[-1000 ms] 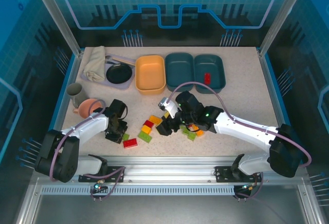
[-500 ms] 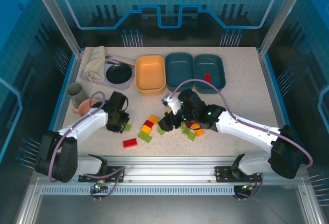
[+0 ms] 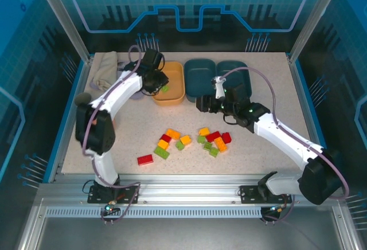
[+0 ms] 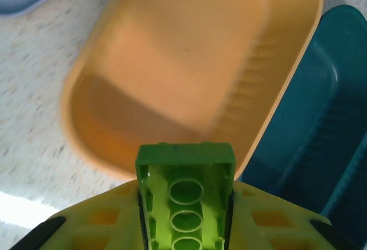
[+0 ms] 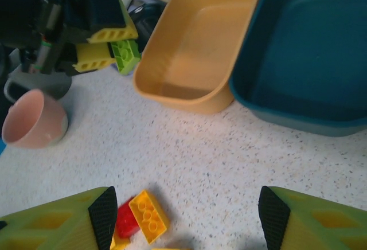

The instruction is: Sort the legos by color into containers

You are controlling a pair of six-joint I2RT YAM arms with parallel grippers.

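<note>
My left gripper (image 3: 163, 85) is shut on a lime green lego (image 4: 185, 184), held over the near rim of the orange-yellow container (image 3: 168, 72); the brick's hollow underside faces the left wrist camera. The right wrist view also shows that green lego (image 5: 126, 55) beside the orange-yellow container (image 5: 200, 38). My right gripper (image 3: 201, 103) hangs open over bare table in front of the middle teal container (image 3: 200, 77), nothing between its fingertips (image 5: 104, 215). The second teal container (image 3: 241, 73) lies partly under the right arm. Several red, green and orange-yellow legos (image 3: 189, 142) lie scattered on the table, with one red lego (image 3: 145, 159) apart at the left.
A pink bowl (image 5: 33, 121) sits left of the brick pile. A grey cup (image 3: 83, 99), a folded cloth (image 3: 105, 69) and a black pan (image 3: 133, 84) on a tray crowd the back left corner, partly behind the left arm.
The left arm lifted the green lego off the table and swung it back to the orange-yellow tub. The right gripper rose from the pile and moved back toward the teal tubs.
</note>
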